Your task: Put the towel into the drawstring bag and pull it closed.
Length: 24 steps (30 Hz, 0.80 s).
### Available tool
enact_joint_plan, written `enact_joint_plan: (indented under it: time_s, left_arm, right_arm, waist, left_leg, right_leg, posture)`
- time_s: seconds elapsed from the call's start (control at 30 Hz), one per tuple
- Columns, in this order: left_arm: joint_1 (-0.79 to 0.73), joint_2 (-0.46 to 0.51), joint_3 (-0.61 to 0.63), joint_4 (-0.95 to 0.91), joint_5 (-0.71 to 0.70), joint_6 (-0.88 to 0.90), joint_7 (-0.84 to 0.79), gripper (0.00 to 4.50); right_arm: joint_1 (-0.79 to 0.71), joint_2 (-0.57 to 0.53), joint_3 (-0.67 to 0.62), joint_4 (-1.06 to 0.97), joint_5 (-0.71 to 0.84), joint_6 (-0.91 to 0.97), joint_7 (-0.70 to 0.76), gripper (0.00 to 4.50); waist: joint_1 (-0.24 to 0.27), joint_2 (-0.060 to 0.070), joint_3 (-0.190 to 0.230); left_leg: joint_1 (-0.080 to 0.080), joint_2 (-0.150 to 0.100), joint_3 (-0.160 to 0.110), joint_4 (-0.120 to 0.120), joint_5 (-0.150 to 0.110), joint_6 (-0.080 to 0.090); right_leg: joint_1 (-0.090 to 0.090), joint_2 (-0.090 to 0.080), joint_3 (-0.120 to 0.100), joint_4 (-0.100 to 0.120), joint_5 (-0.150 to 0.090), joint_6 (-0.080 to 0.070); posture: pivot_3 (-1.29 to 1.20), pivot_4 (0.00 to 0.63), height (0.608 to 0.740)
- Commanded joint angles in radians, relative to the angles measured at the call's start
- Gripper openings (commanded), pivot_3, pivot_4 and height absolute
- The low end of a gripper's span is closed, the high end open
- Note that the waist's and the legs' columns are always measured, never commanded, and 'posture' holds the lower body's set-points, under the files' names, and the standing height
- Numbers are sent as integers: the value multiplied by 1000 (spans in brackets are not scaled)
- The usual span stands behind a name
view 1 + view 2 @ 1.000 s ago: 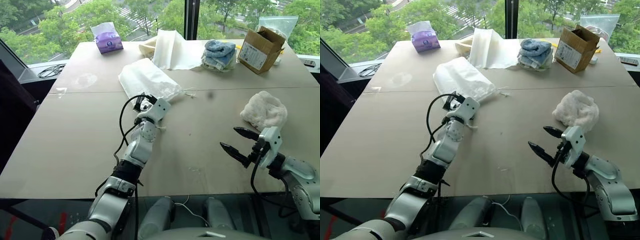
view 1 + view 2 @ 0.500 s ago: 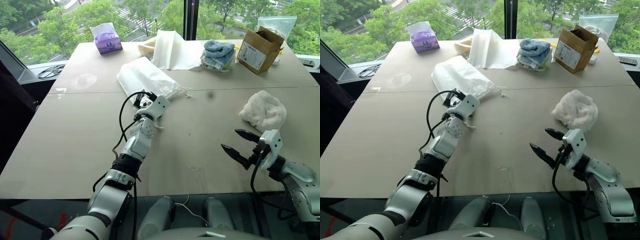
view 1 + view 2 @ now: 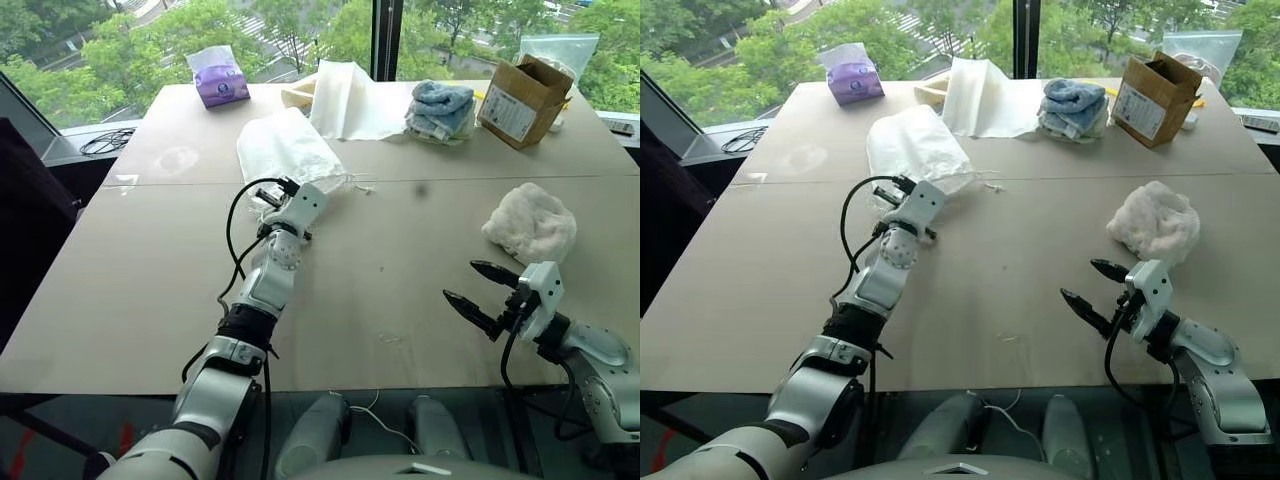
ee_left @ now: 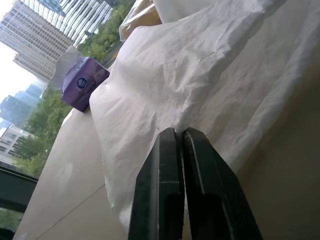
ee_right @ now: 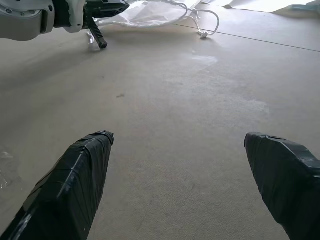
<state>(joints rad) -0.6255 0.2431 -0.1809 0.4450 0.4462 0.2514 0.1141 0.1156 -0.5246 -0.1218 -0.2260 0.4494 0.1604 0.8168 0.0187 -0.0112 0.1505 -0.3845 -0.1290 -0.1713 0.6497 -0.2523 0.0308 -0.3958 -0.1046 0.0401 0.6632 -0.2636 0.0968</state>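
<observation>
**Left fingers shut at the bag, right spread wide**

Head view: my left gripper [image 3: 268,192] sits at the near edge of the drawstring bag [image 3: 290,148]. My right gripper [image 3: 480,290] hangs above the table [image 3: 150,280], the towel [image 3: 530,222] just ahead of it.

Left wrist view: my fingers [image 4: 167,165] are pressed together against the bag's cloth; whether they pinch it, I cannot tell.

Right wrist view: my fingertips [image 5: 100,142] stand far apart, holding nothing; the bag's cords [image 5: 200,22] lie ahead.

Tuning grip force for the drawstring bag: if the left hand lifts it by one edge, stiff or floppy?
Likely floppy: the drawstring bag is thin, wrinkled cloth lying slack on the table, so it should drape from the left hand. Probably light too, since it looks flat and empty. Its cords trail loose and may drag.
</observation>
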Motion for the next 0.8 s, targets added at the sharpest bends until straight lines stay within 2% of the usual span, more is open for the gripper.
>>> enact_joint_plan:
  time_s: [0.03, 0.2, 0.4, 0.7, 0.8]
  left_arm:
    - [-6, 1, 4, 1, 5, 3, 13, 65]
    - [-13, 17, 6, -32, 12, -22, 14, 65]
    - [-74, 112, -2, -150, 72, -8, -35, 65]
    - [-141, 122, -61, -309, 195, 290, -166, 65]
    - [-170, 128, -106, -327, 247, 358, -234, 65]
  right_arm:
    - [-2, 4, -13, -19, 6, -22, 5, 4500]
    - [-7, 4, -11, -17, 5, -23, 2, 4500]
    - [-39, 19, -21, -53, 48, -9, -8, 4500]
    - [-110, 28, -14, -143, 122, 26, -13, 4500]
    - [-147, 29, -18, -169, 141, 56, -34, 4500]
  waist:
    - [-4, 0, 0]
    - [-4, 0, 0]
    - [-7, -2, 1]
    - [-7, -2, 1]
    - [-7, -2, 1]
  left_leg:
    - [0, 0, 0, 0, 0, 0]
    - [0, 0, 0, 0, 0, 0]
    - [-3, 0, 0, 0, 0, 0]
    - [-5, 0, -1, 0, 0, 0]
    - [-14, 0, 0, 3, 0, 0]
  right_leg:
    - [0, 0, 0, 0, 0, 0]
    - [1, 0, 0, 0, 0, 0]
    - [-2, 0, 0, 0, 0, 0]
    - [-4, 0, 0, -1, 0, 0]
    - [-12, 1, 0, 1, 1, 0]
  posture:
    - [0, 150, 740]
    - [0, 150, 740]
    - [0, 150, 740]
    - [0, 150, 740]
    - [0, 150, 740]
